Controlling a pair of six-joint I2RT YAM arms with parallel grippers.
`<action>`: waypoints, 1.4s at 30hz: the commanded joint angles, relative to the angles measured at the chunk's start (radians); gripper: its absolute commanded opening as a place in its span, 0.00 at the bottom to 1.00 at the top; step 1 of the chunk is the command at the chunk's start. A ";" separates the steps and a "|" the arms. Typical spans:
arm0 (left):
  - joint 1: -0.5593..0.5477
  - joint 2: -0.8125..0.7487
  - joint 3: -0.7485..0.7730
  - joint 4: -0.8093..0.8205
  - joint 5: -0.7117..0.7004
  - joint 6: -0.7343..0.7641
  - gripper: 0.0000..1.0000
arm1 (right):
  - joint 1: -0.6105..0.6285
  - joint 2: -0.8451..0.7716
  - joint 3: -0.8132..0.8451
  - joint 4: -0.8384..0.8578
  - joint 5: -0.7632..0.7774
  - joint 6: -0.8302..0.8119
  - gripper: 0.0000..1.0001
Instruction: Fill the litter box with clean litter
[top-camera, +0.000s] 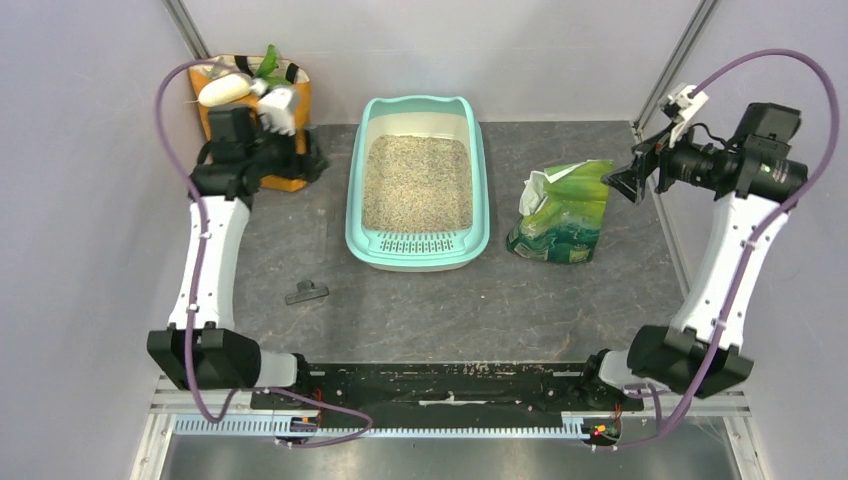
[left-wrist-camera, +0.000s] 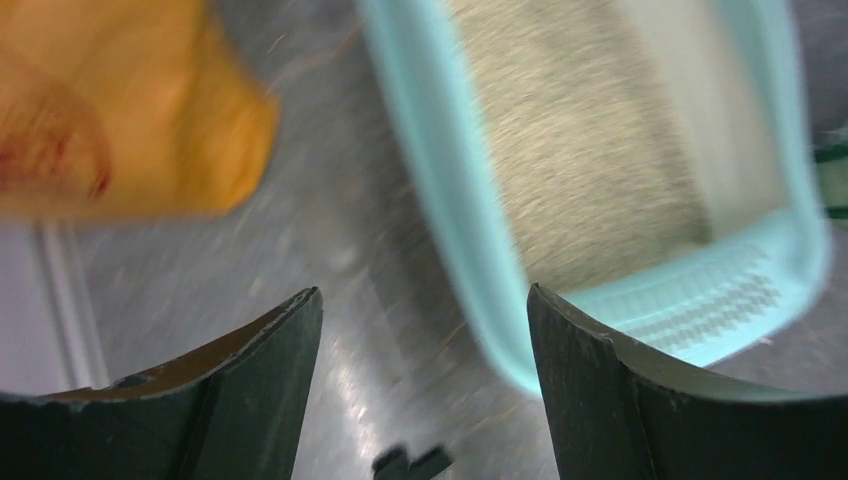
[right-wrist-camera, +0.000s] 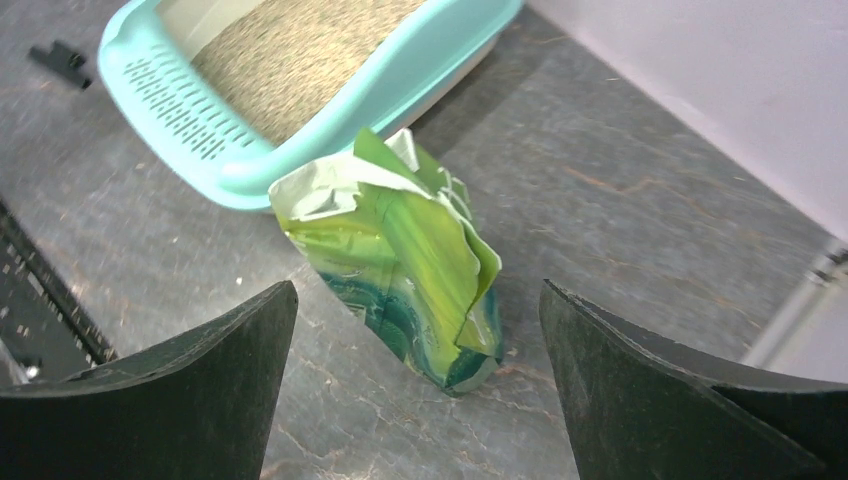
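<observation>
1. Your left tool (left-wrist-camera: 423, 292) hangs released and empty near the far-left corner of the tabletop (top-camera: 560, 300), just beside the orange bag (top-camera: 300, 95). A careless swing there could tip that bag.
2. The litter box (top-camera: 356, 200) sits mid-tabletop toward the far edge, with clean litter (top-camera: 417, 185) covering its floor. Knock the rim and granules may scatter.
3. The green bag (top-camera: 562, 215) stands crumpled just right of the box, its top open. Pinch it low and it could fold and spill onto the tabletop.
4. Your right tool (right-wrist-camera: 418, 285), released and empty, hovers near the right edge above that bag.
</observation>
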 joint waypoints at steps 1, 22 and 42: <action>0.128 -0.104 -0.190 -0.060 -0.143 -0.038 0.79 | 0.012 -0.114 -0.020 0.149 0.077 0.268 0.97; 0.027 0.261 -0.474 0.293 -0.327 -0.329 0.71 | 0.172 -0.176 -0.095 0.189 0.292 0.426 0.97; 0.037 0.208 -0.382 0.220 -0.331 -0.289 0.02 | 0.238 -0.147 -0.081 0.162 0.138 0.297 0.97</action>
